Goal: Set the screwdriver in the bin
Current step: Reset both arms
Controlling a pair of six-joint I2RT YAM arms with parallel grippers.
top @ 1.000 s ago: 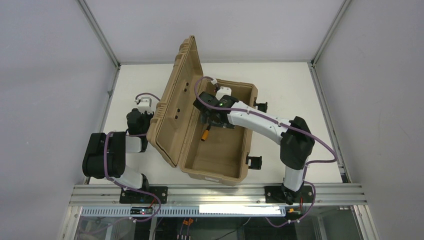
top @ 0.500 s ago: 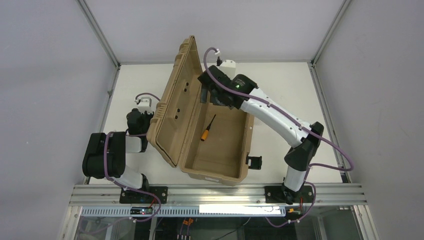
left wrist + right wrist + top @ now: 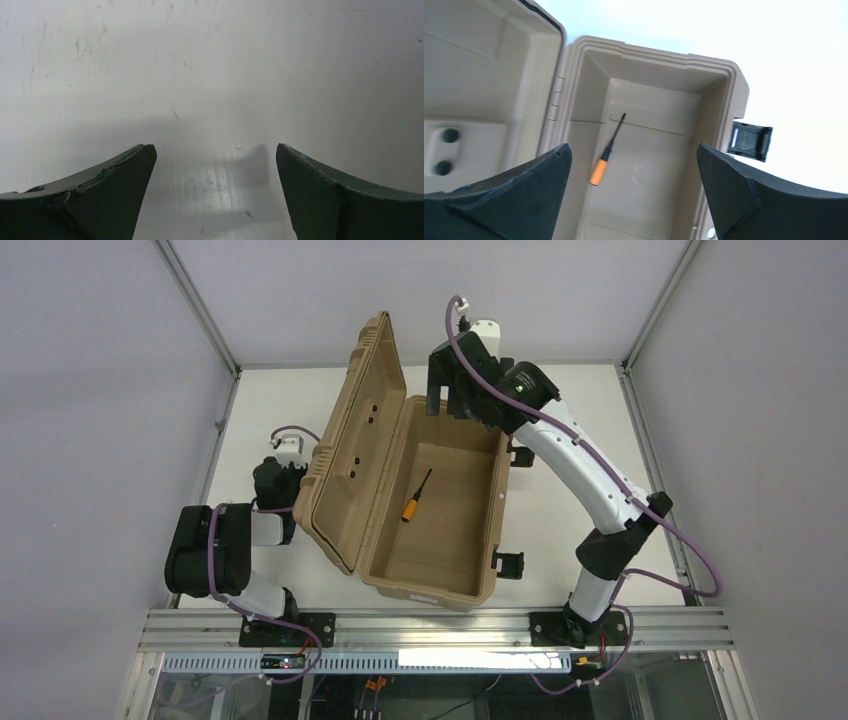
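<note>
White tabletop (image 3: 290, 400) carries the bin (image 3: 450, 540), its floor holding the screwdriver (image 3: 414, 498), well apart from the spread, empty right claw (image 3: 633, 147).

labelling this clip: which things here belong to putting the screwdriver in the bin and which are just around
Job: tan hard plastic case, lid open; small orange-handled screwdriver with thin black shaft, lying inside it; right gripper, open above.
Just around: left gripper, open over white table.

The screwdriver (image 3: 416, 497), with a stubby orange handle and a thin black shaft, is lying flat and slightly slanted on the floor of the bin (image 3: 497, 502), handle toward the near end. The tan bin is sitting with its lid standing open at the left.
</note>
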